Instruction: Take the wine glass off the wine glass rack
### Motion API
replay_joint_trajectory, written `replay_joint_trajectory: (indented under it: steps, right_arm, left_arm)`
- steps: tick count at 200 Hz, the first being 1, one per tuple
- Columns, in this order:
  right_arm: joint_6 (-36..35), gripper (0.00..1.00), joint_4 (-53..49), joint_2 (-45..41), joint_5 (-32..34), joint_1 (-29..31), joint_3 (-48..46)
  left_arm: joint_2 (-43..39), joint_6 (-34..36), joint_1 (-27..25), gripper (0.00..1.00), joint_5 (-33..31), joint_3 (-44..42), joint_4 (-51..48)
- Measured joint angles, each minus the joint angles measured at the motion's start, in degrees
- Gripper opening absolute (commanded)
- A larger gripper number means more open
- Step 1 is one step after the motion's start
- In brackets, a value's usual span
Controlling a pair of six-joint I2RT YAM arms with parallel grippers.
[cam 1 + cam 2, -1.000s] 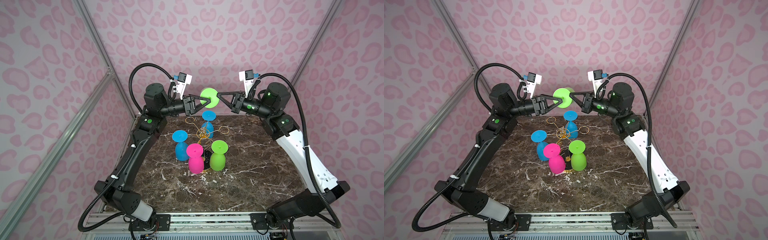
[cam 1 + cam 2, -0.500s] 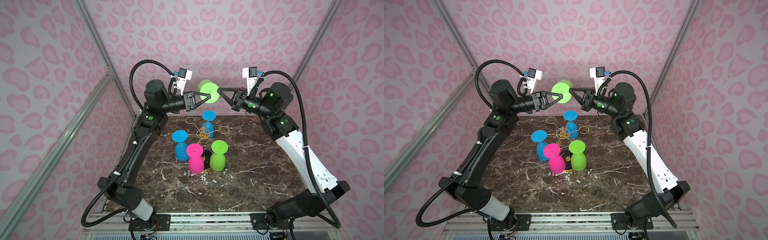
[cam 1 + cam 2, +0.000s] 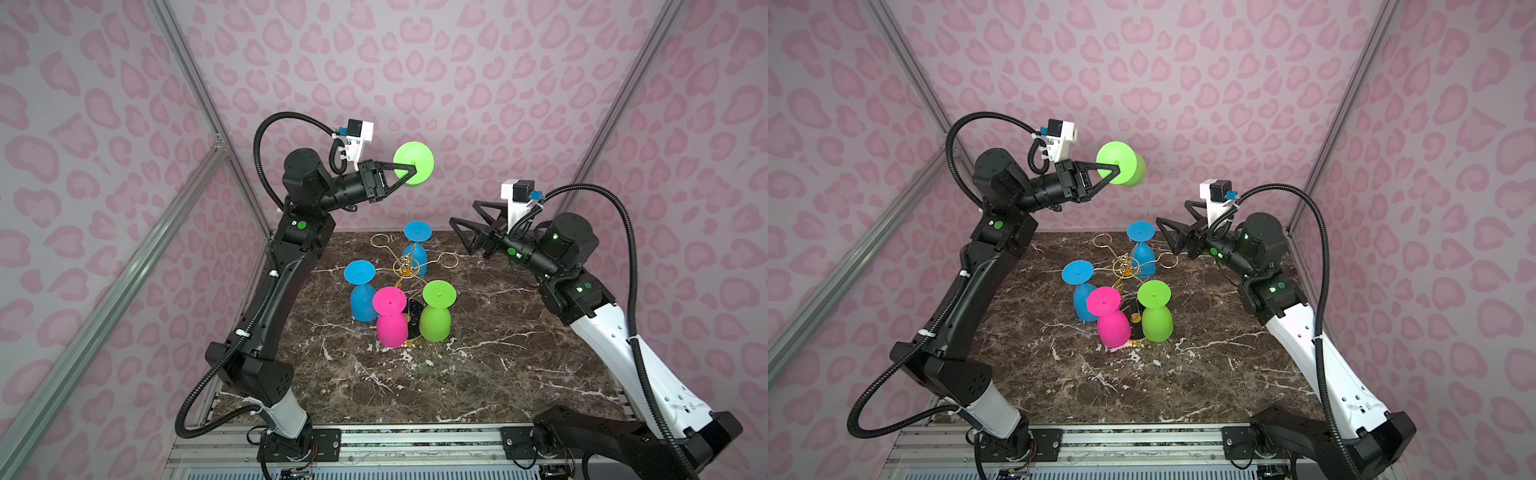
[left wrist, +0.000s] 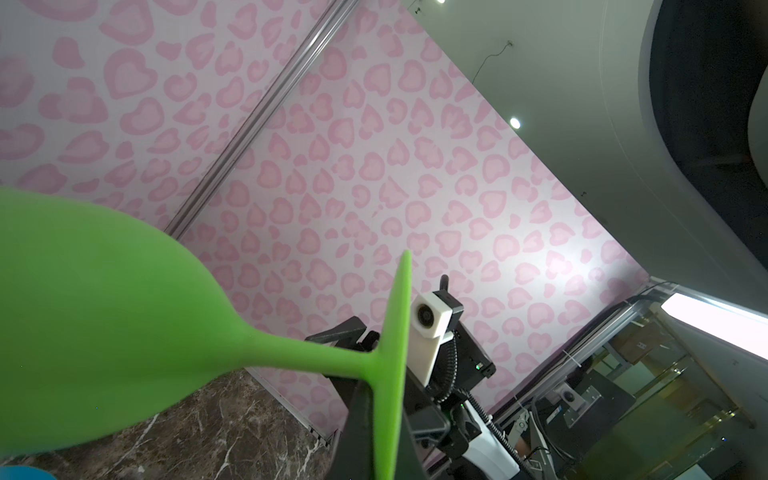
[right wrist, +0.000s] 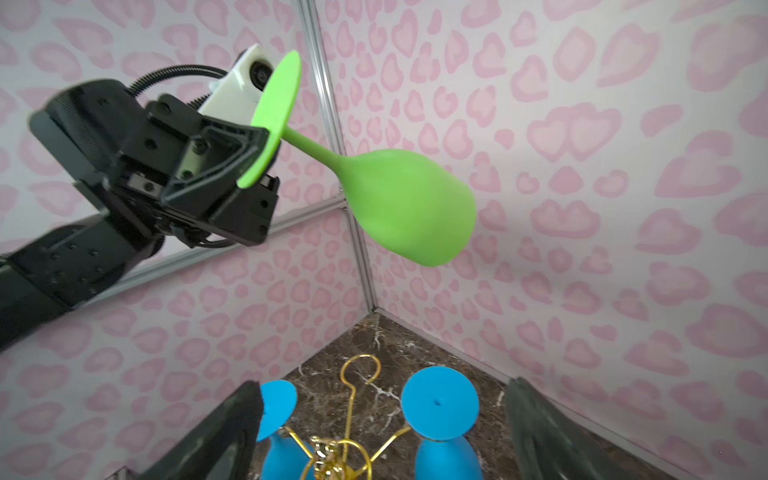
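A lime green wine glass [image 3: 413,163] [image 3: 1121,163] hangs on its side high above the back of the table, clear of the rack. My left gripper [image 3: 409,170] [image 3: 1115,169] is shut on the rim of its round foot [image 4: 395,353]; the bowl [image 5: 407,208] points away from the arm. The wine glass rack [image 3: 405,266] [image 3: 1127,266] [image 5: 332,453] stands mid-table, gold wire on a black base. My right gripper [image 3: 464,214] [image 3: 1173,212] is open and empty, lower down, above the rack's back right side.
Upside down on the rack hang two blue glasses [image 3: 417,230] [image 3: 359,272], a pink glass [image 3: 389,301] and another green glass [image 3: 438,295]. Two gold arms [image 3: 380,239] [image 3: 449,259] carry nothing. Pink patterned walls close in the back and both sides of the marble table [image 3: 498,353].
Both grippers were at the green glass. My left gripper shut on its foot and carried it up a little. My right gripper opened, let go and dropped back toward the right.
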Motion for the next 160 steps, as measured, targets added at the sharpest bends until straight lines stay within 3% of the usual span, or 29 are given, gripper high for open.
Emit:
replay_joint_trajectory:
  steps: [39, 82, 160]
  right_arm:
    - [-10.0, 0.99, 9.5, 2.8, 5.1, 1.6, -4.0]
    - [-16.2, 0.99, 18.9, 8.4, 6.8, 3.4, -2.4]
    - [-18.5, 0.99, 24.9, 19.4, 6.1, 4.6, 7.2]
  left_arm:
    - [1.2, -7.4, 0.2, 0.04, -1.1, 0.1, 2.4]
    - [1.9, -13.1, 0.2, 0.04, -1.7, 0.2, 5.6]
    - [2.7, -17.7, 0.2, 0.04, -1.9, 0.2, 7.6]
